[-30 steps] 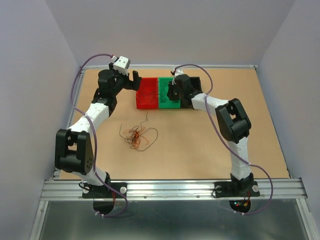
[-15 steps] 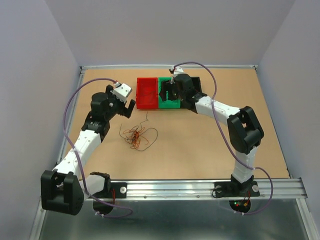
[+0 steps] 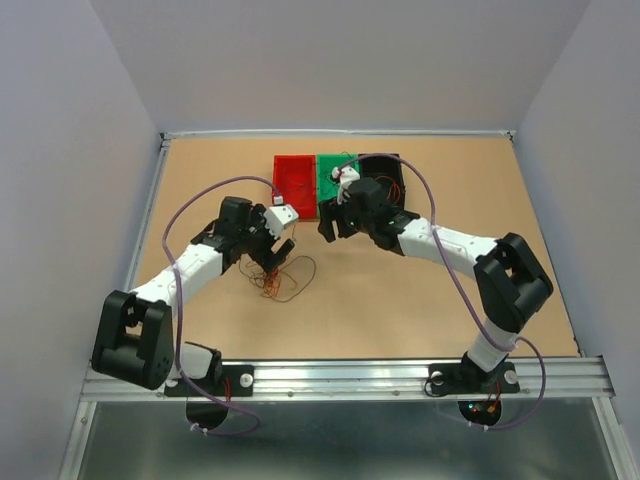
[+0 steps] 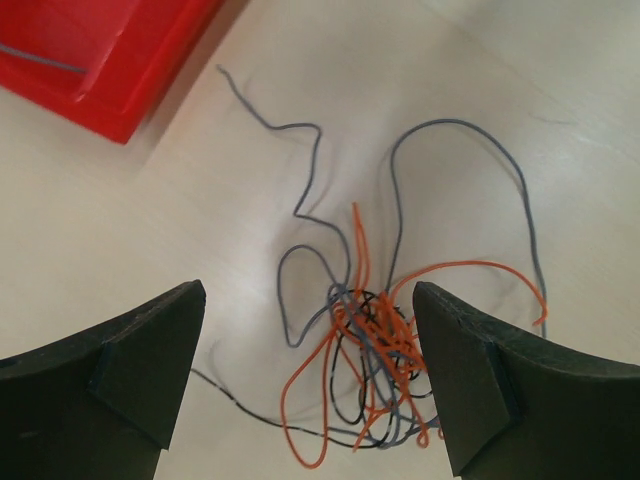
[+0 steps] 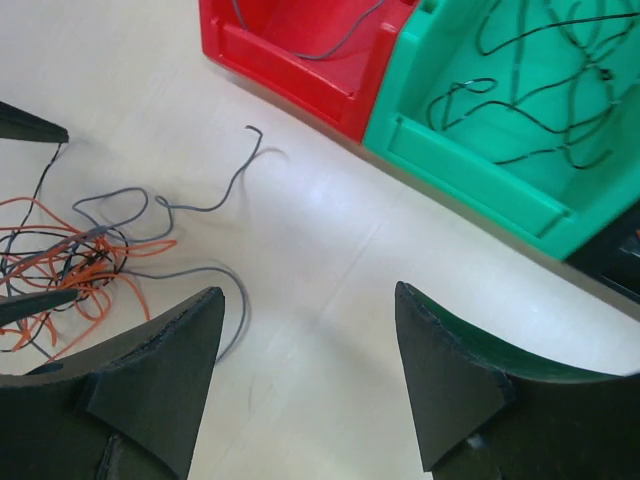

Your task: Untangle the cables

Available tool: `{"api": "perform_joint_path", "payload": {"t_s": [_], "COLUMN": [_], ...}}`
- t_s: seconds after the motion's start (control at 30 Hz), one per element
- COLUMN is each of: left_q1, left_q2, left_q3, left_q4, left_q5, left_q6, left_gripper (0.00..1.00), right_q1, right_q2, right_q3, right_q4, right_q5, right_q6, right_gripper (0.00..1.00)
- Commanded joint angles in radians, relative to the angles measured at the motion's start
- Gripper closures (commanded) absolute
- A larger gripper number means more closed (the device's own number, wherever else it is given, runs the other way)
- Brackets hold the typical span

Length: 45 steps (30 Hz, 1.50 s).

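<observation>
Both arms have swung in from the bins toward the middle. In the top view the left claw (image 3: pixel 272 255) now hangs over the cables (image 3: pixel 283 280), left of centre on the tan tabletop (image 3: pixel 420 300). The right claw (image 3: pixel 330 226) has left the green bin (image 3: pixel 326 172) and sits just below it, probably to share the pulling.

In the left wrist view the jaws are wide apart and empty, straddling the clump at lower centre, apparently lined up for a pick. The strands are hair-thin and springy, orange, grey and black, knotted into curly loops with loose tails reaching upward.

In the right wrist view the jaws are apart, hold nothing, and sit over bare tabletop, with the clump at the left edge. The glossy moulded bins at the top hold a grey strand and dark strands, seemingly sorted by colour.
</observation>
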Motion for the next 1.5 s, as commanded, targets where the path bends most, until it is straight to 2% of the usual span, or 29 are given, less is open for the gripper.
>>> {"api": "perform_joint_path", "payload": {"t_s": [0.0, 0.17, 0.33, 0.5, 0.57, 0.6, 0.67, 0.7, 0.9, 1.0, 1.1, 1.17, 1.2, 1.3, 1.47], "left_q1": [-0.087, -0.141, -0.147, -0.152, -0.152, -0.152, -0.154, -0.154, -0.154, -0.154, -0.154, -0.154, -0.152, -0.157, -0.161], "left_q2": [0.048, 0.143, 0.246, 0.314, 0.341, 0.346, 0.334, 0.319, 0.083, -0.002, -0.043, -0.059, -0.060, -0.063, -0.051], "left_q3": [0.086, 0.134, 0.174, 0.195, 0.209, 0.213, 0.217, 0.212, 0.198, 0.272, 0.387, 0.518, 0.519, 0.655, 0.854], "left_q4": [0.016, 0.051, 0.080, 0.083, 0.085, 0.085, 0.079, 0.071, 0.010, -0.082, -0.220, -0.295, -0.315, -0.371, -0.420], "left_q5": [-0.042, -0.122, -0.206, -0.225, -0.231, -0.226, -0.202, -0.190, -0.088, -0.085, -0.065, -0.032, -0.021, 0.021, 0.059], "left_q6": [0.006, -0.026, -0.054, -0.060, -0.063, -0.063, -0.058, -0.057, -0.058, -0.074, -0.091, -0.100, -0.104, -0.130, -0.192], "left_gripper": [0.03, 0.07, 0.18, 0.38, 0.50, 0.72, 0.94, 1.00, 1.00, 1.00, 1.00, 1.00, 1.00, 1.00, 1.00], "right_q1": [-0.003, -0.001, -0.001, -0.003, -0.003, -0.003, -0.003, -0.002, -0.003, -0.003, -0.003, -0.003, -0.003, -0.002, 0.012], "right_q2": [-0.147, -0.254, -0.354, -0.438, -0.452, -0.464, -0.471, -0.474, -0.435, -0.419, -0.393, -0.368, -0.357, -0.310, -0.245], "right_q3": [-0.066, -0.154, -0.224, -0.281, -0.292, -0.300, -0.307, -0.310, -0.297, -0.313, -0.316, -0.320, -0.320, -0.307, -0.312], "right_q4": [0.018, 0.050, 0.078, 0.099, 0.104, 0.108, 0.113, 0.116, 0.148, 0.220, 0.286, 0.361, 0.387, 0.502, 0.706], "right_q5": [0.077, 0.110, 0.130, 0.131, 0.128, 0.133, 0.136, 0.136, 0.073, -0.113, -0.267, -0.382, -0.418, -0.491, -0.541], "right_q6": [-0.003, 0.014, 0.020, 0.017, 0.014, 0.013, 0.013, 0.010, -0.023, -0.079, -0.116, -0.119, -0.119, -0.086, -0.015], "right_gripper": [0.26, 0.27, 0.29, 0.32, 0.35, 0.35, 0.37, 0.37, 0.40, 0.40, 0.40, 0.38, 0.37, 0.29, 0.27]}}
